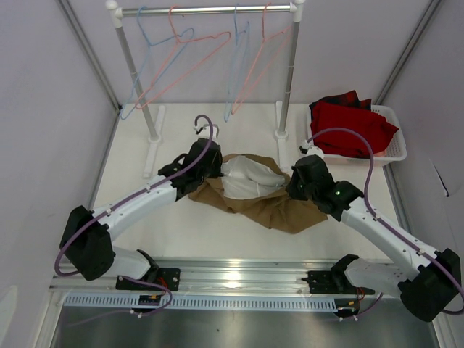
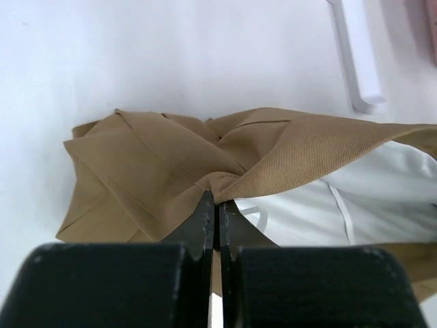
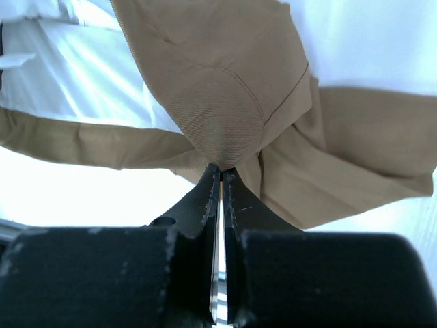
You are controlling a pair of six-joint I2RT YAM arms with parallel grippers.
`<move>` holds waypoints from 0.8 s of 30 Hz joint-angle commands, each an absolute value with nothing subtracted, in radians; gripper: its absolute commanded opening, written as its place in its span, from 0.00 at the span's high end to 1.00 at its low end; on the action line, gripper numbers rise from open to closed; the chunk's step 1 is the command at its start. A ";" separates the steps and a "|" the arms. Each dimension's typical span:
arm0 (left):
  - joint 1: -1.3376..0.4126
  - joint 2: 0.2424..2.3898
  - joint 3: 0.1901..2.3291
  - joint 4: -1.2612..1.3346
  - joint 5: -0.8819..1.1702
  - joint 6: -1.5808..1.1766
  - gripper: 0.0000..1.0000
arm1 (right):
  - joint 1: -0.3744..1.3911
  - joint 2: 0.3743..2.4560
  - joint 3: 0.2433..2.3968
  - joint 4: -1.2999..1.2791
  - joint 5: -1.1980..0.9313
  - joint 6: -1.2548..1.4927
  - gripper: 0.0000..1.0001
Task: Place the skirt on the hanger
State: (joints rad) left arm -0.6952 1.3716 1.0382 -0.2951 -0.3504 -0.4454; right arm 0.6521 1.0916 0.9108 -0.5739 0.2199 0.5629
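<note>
Clenched on cloth at both ends: the left gripper [image 2: 217, 201] has its fingers pinched tight on a bunched fold at the skirt's [image 1: 268, 203] left edge, where the tan fabric gathers into a knot of creases. Between the arms the skirt hangs over the table [image 1: 130, 174], its mouth sagging open so the pale lining [image 1: 246, 177] shows. The right gripper [image 3: 222, 171] is closed the same way on a folded corner of the tan cloth at the right edge, and the red garment [image 1: 351, 123] sits in its white basket [image 1: 395, 148] just beyond.

The hanger [image 1: 210, 36] is on the rail [image 1: 210, 10] at the back, among light blue hangers [image 1: 163, 43] and well apart from the skirt, so threading has not begun.

Each grip looks shallow, a pinch on a crumpled fold rather than a clean bite on the waistband. If the arms lift or spread unevenly the thin cloth could slip out of one side, or the lining could drag along and block the opening the hanger has to enter. Pulling too far apart could tear it free entirely.
</note>
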 commanded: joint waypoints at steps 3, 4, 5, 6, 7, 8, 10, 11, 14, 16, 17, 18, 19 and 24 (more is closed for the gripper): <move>-0.673 1.387 0.997 -0.250 -0.203 -0.469 1.00 | 0.591 1.080 0.822 -0.485 0.111 0.519 1.00; -0.673 1.379 0.968 -0.244 -0.196 -0.479 1.00 | 0.583 1.083 0.801 -0.429 0.086 0.515 1.00; -0.673 1.373 0.954 -0.241 -0.190 -0.498 1.00 | 0.572 1.088 0.781 -0.395 0.037 0.512 1.00; -0.673 1.370 0.924 -0.239 -0.186 -0.511 1.00 | 0.569 1.094 0.747 -0.368 0.016 0.512 1.00; -0.673 1.361 0.898 -0.238 -0.180 -0.523 1.00 | 0.563 1.110 0.732 -0.312 -0.007 0.512 1.00; -0.673 1.358 0.882 -0.236 -0.176 -0.544 1.00 | 0.564 1.121 0.717 -0.278 -0.041 0.512 1.00; -0.673 1.351 0.827 -0.224 -0.164 -0.574 0.97 | 0.565 1.155 0.674 -0.190 -0.118 0.517 1.00; -0.673 1.353 0.822 -0.224 -0.164 -0.580 0.96 | 0.565 1.166 0.661 -0.160 -0.142 0.523 1.00; -0.673 1.348 0.787 -0.206 -0.146 -0.592 0.92 | 0.565 1.201 0.634 -0.092 -0.190 0.532 1.00; -0.673 1.338 0.770 -0.196 -0.133 -0.595 0.89 | 0.565 1.209 0.624 -0.069 -0.209 0.534 1.00; -0.675 1.325 0.764 -0.189 -0.129 -0.592 0.87 | 0.563 1.209 0.624 -0.064 -0.215 0.532 1.00; -0.673 1.319 0.764 -0.186 -0.126 -0.589 0.85 | 0.563 1.209 0.627 -0.072 -0.215 0.534 1.00; -0.673 1.315 0.768 -0.189 -0.127 -0.583 0.80 | 0.563 1.209 0.632 -0.083 -0.207 0.531 1.00; -0.675 1.290 0.804 -0.198 -0.106 -0.548 0.66 | 0.563 1.184 0.679 -0.195 -0.141 0.514 1.00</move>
State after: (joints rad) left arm -0.6804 1.3376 0.7650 -0.2405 -0.1406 -0.5655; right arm 0.5667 1.2098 0.6285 -0.1688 -0.1635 0.5373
